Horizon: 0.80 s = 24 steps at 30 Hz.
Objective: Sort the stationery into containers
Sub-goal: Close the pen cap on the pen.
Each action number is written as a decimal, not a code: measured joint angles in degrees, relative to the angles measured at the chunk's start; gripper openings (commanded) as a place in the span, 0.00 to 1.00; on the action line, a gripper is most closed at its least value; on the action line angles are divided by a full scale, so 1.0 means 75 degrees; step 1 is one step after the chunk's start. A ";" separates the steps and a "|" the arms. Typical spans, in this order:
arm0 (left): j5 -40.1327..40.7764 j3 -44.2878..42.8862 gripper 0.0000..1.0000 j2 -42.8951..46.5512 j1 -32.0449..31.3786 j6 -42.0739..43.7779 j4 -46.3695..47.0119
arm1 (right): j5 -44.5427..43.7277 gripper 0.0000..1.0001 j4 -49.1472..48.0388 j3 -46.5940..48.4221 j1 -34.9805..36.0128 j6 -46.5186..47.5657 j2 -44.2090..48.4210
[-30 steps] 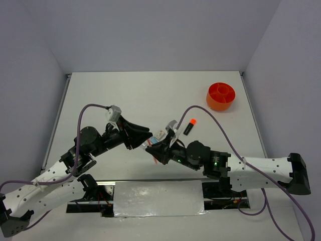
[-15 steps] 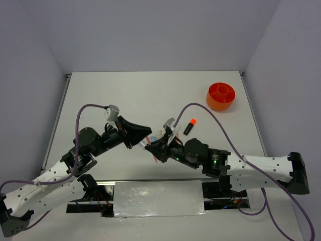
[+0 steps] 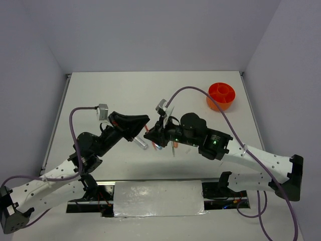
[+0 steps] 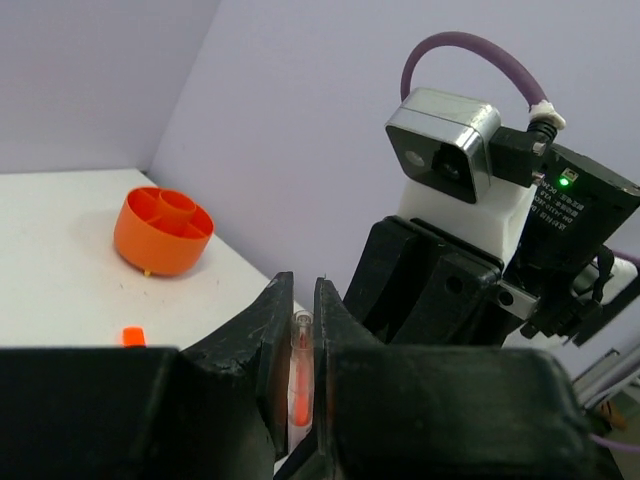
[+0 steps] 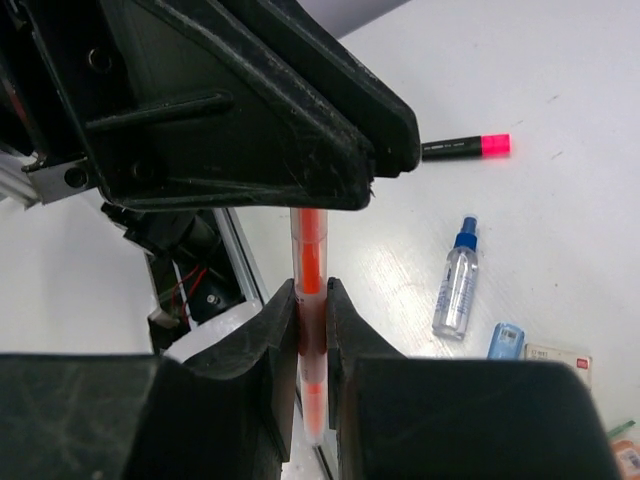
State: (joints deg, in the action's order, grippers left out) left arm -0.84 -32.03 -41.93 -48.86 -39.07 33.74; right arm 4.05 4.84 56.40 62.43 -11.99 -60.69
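Both grippers are shut on one thin orange pen (image 5: pixel 311 262) with a clear barrel, held in the air above the table. In the right wrist view my right gripper (image 5: pixel 312 318) clamps its middle, and the black left gripper (image 5: pixel 300 150) grips its upper end. In the left wrist view my left gripper (image 4: pixel 297 335) pinches the pen (image 4: pixel 297 375). The two grippers meet at the middle of the top view (image 3: pixel 148 133). The orange tub (image 3: pixel 221 95) stands far right. A pink-capped highlighter (image 5: pixel 465 147), blue-capped clear tube (image 5: pixel 455 282), blue clip (image 5: pixel 507 340) and whitish block (image 5: pixel 560 362) lie on the table.
An orange-capped highlighter's cap (image 4: pixel 132 336) shows on the table near the tub (image 4: pixel 162 230). A peach piece (image 5: pixel 627 452) lies at the frame edge. The right arm's wrist camera (image 4: pixel 445 150) and cable sit close to my left gripper. Grey walls enclose the table.
Both grippers have risen a little higher with the pen between them. The right arm rose and swung over the spot where the orange-capped highlighter lay, hiding it in the top view.
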 measured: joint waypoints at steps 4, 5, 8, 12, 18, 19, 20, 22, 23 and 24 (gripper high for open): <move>0.0516 -0.0032 0.00 -0.0178 -0.0230 0.0143 0.0388 | 0.0125 0.00 0.0522 0.0589 -0.0105 0.0143 -0.0315; 0.0600 -0.0035 0.00 -0.0210 -0.0283 0.0198 0.0434 | 0.0137 0.00 0.0612 0.0644 -0.0134 0.0172 -0.0338; 0.0714 0.0029 0.00 -0.0280 -0.0376 0.0204 0.0583 | 0.0271 0.00 0.1040 0.0839 -0.0230 0.0259 -0.0344; 0.0880 0.0096 0.00 -0.0274 -0.0434 0.0213 0.0697 | 0.0458 0.00 0.1533 0.1183 -0.0300 0.0431 -0.0527; 0.1087 -0.0944 0.00 -0.0198 -0.0487 0.0781 -0.1495 | 0.0629 0.00 0.0256 0.0399 -0.0411 0.0501 -0.0510; 0.1087 -0.1201 0.00 -0.0189 -0.0498 0.0906 -0.1967 | 0.0676 0.00 -0.0061 0.0239 -0.0417 0.0504 -0.0504; 0.1078 -0.1413 0.00 -0.0195 -0.0504 0.1026 -0.2331 | 0.0746 0.00 -0.0350 0.0117 -0.0425 0.0504 -0.0507; 0.1037 -0.1886 0.00 -0.0277 -0.0525 0.1253 -0.2984 | 0.0892 0.00 -0.0711 0.0061 -0.0437 0.0501 -0.0519; 0.0982 -0.2122 0.00 -0.0344 -0.0527 0.1370 -0.3217 | 0.0956 0.00 -0.0880 0.0061 -0.0446 0.0501 -0.0522; 0.0930 -0.2305 0.02 -0.0382 -0.0527 0.1428 -0.3354 | 0.1020 0.00 -0.1067 0.0061 -0.0458 0.0501 -0.0522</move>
State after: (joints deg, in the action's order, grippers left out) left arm 6.13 -49.32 -44.80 -52.82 -28.36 8.58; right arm 11.70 -3.16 56.86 59.00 -8.23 -64.60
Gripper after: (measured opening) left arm 0.222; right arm 0.182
